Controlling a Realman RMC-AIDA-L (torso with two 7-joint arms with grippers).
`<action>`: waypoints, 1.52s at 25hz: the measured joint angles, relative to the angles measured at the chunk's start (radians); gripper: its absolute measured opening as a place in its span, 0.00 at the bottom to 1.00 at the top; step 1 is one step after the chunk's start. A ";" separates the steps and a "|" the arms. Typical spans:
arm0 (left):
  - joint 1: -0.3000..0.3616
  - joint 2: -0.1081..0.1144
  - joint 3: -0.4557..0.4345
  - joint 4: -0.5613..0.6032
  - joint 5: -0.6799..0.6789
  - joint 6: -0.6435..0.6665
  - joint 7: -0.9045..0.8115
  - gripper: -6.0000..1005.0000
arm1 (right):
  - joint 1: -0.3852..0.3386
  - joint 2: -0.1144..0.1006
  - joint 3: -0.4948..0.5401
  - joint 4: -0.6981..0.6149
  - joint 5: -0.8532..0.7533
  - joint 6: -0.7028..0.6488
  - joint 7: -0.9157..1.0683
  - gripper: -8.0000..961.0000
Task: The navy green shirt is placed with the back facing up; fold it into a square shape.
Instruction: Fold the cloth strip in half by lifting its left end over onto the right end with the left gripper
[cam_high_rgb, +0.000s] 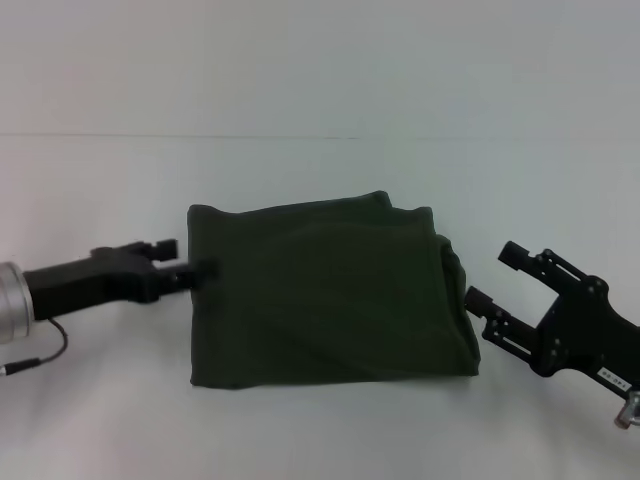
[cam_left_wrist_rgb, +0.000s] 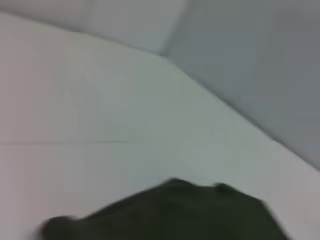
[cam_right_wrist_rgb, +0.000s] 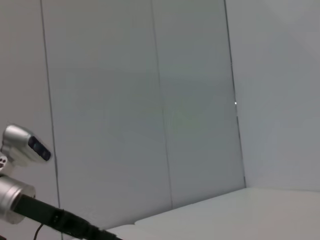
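The navy green shirt lies folded into a rough rectangle in the middle of the white table, plain side up, with layered edges at its far right corner. My left gripper reaches in from the left, and its tip is above the shirt's left edge. My right gripper stands open just off the shirt's right edge, with nothing between its fingers. The left wrist view shows a blurred part of the shirt. The shirt does not appear in the right wrist view.
The white table runs back to a pale wall. A thin cable hangs from my left arm near the table's left side. The right wrist view shows wall panels and my left arm far off.
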 joint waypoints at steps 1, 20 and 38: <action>0.006 -0.001 0.001 0.004 -0.005 0.051 0.043 0.65 | 0.007 -0.001 -0.006 -0.001 0.000 0.002 0.000 0.80; 0.161 -0.015 -0.069 -0.180 0.001 0.364 0.712 0.95 | -0.049 -0.002 -0.117 -0.010 0.000 0.205 -0.068 0.91; 0.149 -0.014 -0.080 -0.202 0.009 0.326 0.700 0.95 | -0.042 -0.001 -0.119 -0.009 0.000 0.216 -0.085 0.95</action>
